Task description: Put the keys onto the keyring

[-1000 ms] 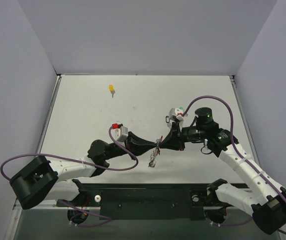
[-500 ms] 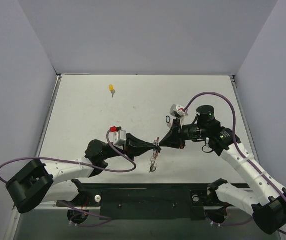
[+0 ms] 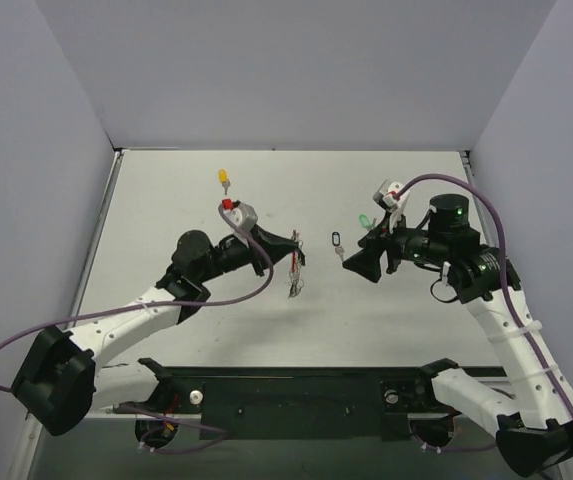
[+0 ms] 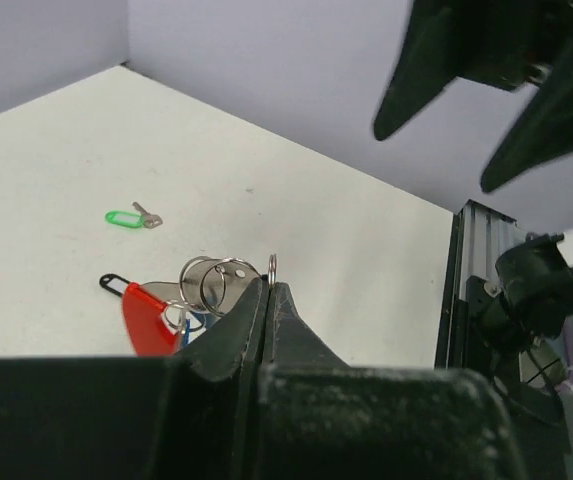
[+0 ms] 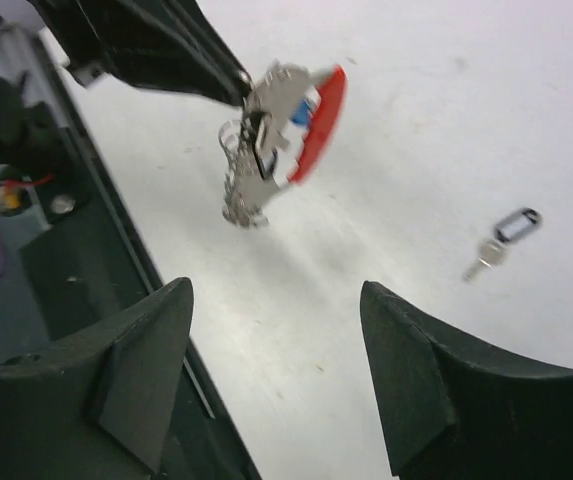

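One keyring [image 4: 146, 315], pinched in left claw [image 4: 269, 288]

The counter [image 3: 166, 220] is a flat white surface with a few faint dark specks. It is enclosed by a pale grey back wall [image 3: 286, 70], left wall [image 3: 26, 200] and right wall [image 3: 556, 150]. A black mounting rail [image 3: 296, 390] runs along the near edge. An aluminium profile [image 4: 458, 280] borders one side.

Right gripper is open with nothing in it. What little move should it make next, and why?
Probably draw the right gripper back to the right, away from the keyring. Its jaws stand open and empty, while the left gripper holds the keyring up.
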`<state>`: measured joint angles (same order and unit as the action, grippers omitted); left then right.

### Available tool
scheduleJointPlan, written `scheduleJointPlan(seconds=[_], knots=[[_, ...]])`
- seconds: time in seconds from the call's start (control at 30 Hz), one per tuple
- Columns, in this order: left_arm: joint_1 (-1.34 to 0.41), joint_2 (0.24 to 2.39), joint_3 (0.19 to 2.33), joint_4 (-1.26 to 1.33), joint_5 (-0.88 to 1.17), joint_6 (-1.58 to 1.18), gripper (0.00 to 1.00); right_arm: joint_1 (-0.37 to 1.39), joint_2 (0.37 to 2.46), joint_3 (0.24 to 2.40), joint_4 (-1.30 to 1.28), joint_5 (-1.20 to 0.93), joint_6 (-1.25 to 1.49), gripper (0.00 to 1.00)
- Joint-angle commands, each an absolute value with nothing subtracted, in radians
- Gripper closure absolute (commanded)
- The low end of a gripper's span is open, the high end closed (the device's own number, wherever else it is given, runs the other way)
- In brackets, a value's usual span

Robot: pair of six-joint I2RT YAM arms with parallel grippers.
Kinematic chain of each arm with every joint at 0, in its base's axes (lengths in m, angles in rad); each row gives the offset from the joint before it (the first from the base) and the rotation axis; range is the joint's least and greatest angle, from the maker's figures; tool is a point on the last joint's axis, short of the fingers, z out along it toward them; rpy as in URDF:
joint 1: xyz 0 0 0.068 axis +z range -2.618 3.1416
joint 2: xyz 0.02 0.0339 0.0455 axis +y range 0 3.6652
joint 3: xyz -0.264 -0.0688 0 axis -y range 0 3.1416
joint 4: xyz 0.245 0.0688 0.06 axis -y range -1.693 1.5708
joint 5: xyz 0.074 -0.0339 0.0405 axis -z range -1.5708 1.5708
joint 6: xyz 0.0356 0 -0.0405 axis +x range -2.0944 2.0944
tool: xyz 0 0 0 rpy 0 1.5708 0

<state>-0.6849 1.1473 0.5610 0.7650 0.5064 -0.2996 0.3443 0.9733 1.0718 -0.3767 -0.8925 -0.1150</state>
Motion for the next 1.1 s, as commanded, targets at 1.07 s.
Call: scheduleJointPlan(seconds=[1.07], knots=[[-0.989, 2.686, 2.37, 0.203, 0.071, -0.899, 1.0, -0.371, 0.825, 1.195, -0.785, -0.603, -0.107, 0.31]])
